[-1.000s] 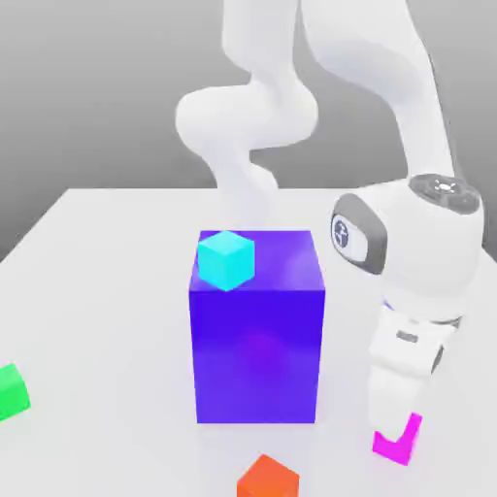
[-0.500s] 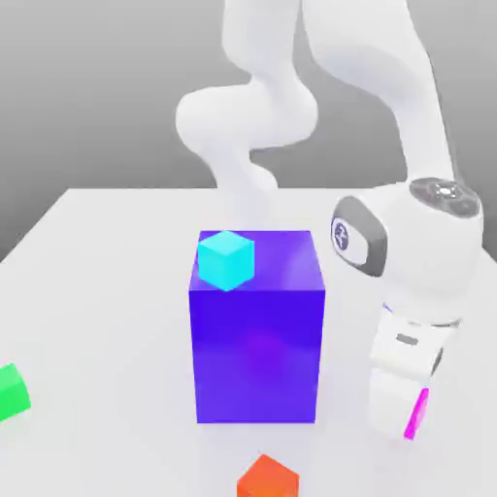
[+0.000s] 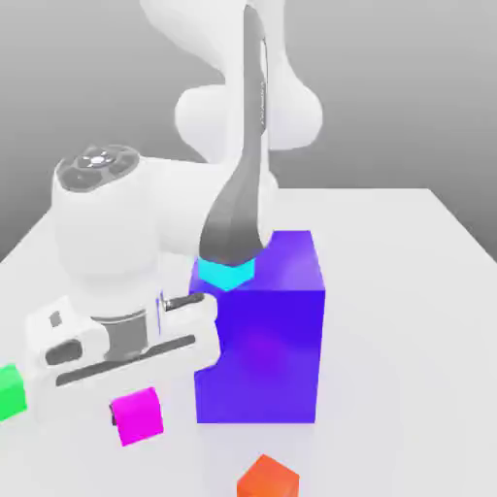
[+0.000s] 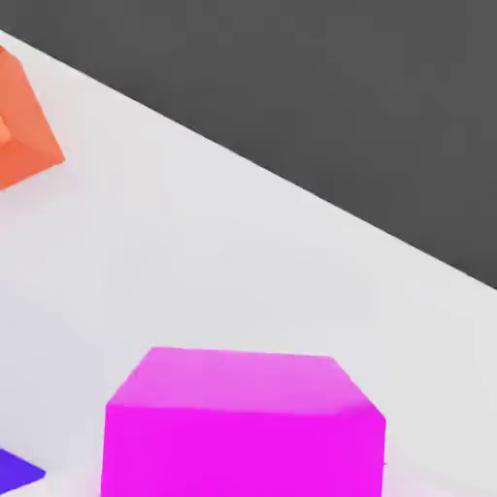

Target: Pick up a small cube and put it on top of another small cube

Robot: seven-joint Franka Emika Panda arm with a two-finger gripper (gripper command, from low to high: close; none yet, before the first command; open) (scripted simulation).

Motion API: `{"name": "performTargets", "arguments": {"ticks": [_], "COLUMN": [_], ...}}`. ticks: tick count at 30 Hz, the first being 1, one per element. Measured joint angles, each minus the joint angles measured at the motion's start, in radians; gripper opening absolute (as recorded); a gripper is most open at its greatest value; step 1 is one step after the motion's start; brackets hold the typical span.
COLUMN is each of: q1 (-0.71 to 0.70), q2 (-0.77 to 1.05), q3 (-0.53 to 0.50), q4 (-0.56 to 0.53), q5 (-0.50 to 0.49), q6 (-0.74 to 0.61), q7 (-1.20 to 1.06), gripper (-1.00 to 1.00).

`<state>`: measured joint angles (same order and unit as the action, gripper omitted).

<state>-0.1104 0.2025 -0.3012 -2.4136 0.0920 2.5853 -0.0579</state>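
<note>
You had the claw [image 3: 136,403] closed tight on the small magenta cube [image 3: 137,415], which hung from its tip above the white desk [image 3: 408,320], at the exterior view's left of the big blue-purple block [image 3: 260,335] and near its lower front corner. In the hand view the magenta cube [image 4: 243,422] sat close beneath the camera, with bare desk beyond it and the orange-red cube [image 4: 24,121] further off. The cyan cube [image 3: 226,274] rested on top of the big block, partly behind the arm; the orange-red cube [image 3: 268,478] lay on the desk in front of the block, and a green cube [image 3: 10,390] sat at the exterior view's left edge. In my judgement the main risk lay in the carry: the magenta cube appeared held near its upper part only, so a quick swing could let it slip or twist in the grip. A second risk was the big block, close beside the hand; a low sideways pass could strike it. At placement, a slight offset over so small a target would leave the cube overhanging and liable to topple on release. As to orientation, the cube had no long axis, all edges being alike; it hung nearly upright, top face roughly level, with only a faint tilt in the exterior view.
</note>
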Motion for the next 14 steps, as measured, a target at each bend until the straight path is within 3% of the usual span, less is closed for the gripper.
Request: {"name": "performTargets", "arguments": {"ticks": [5, 10, 11, 14], "q1": [-0.166, -0.263, -0.272, -0.272], "q2": [-0.024, 0.109, 0.132, 0.132], "q3": [-0.135, -0.081, -0.069, -0.069], "q4": [-0.004, -0.002, 0.0, 0.0], "q5": [0.041, 0.176, 0.198, 0.198], "q6": [-0.018, 0.106, 0.125, 0.125], "q7": [-0.101, -0.215, -0.231, -0.231], "gripper": [-1.0, -1.0, 1.0, 1.0]}}
